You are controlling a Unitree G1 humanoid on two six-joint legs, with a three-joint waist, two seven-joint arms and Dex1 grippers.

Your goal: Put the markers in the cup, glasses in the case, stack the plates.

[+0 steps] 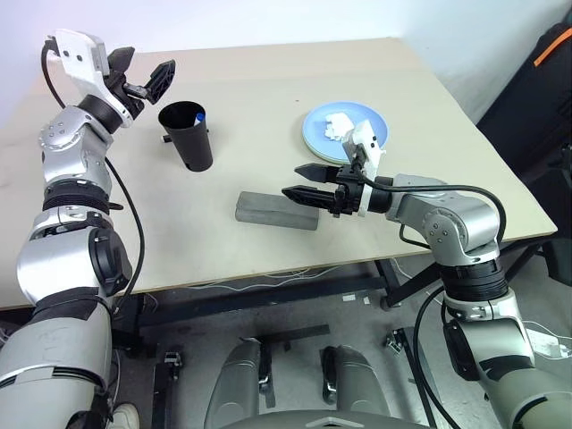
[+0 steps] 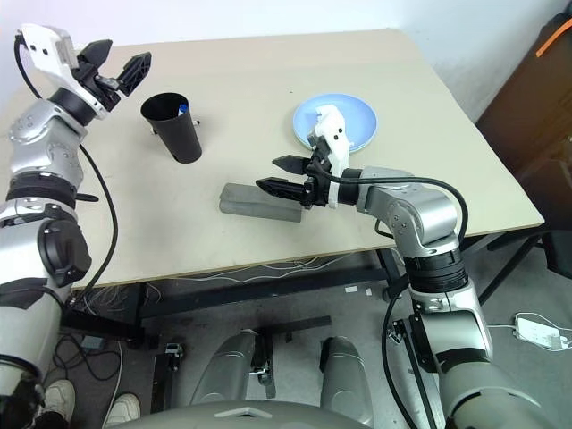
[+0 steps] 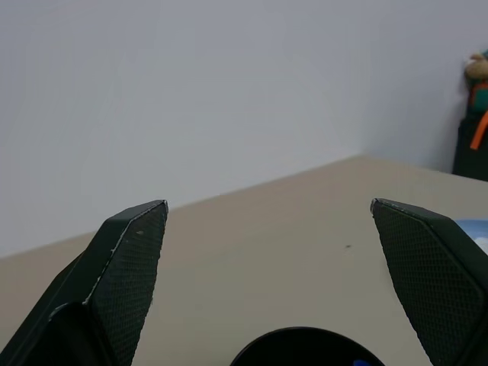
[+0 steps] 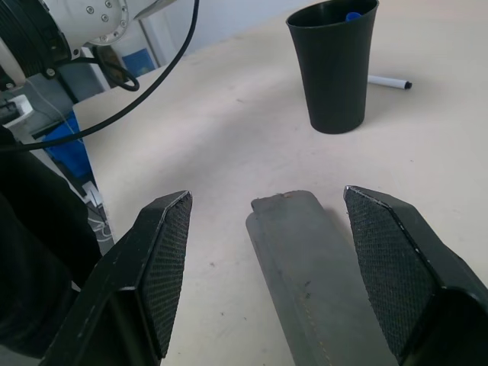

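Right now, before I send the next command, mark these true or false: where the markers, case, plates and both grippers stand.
1. The blue-capped white marker sits inside the tall matte black cup. True.
2. The black-capped white marker is also in the cup. False: it lies on the table behind it.
3. The left gripper is shut on a marker. False: open, empty, above the cup.
4. The grey felt-like case lies closed. True.
5. The right gripper is open over the case. True.

Looks like a robotics lab or test room, not a home. Bare beige worktable (image 1: 268,80) on a black metal frame (image 1: 268,299) with loose cables (image 1: 250,284) under it, plain white wall (image 3: 191,84), grey concrete floor (image 1: 375,357).
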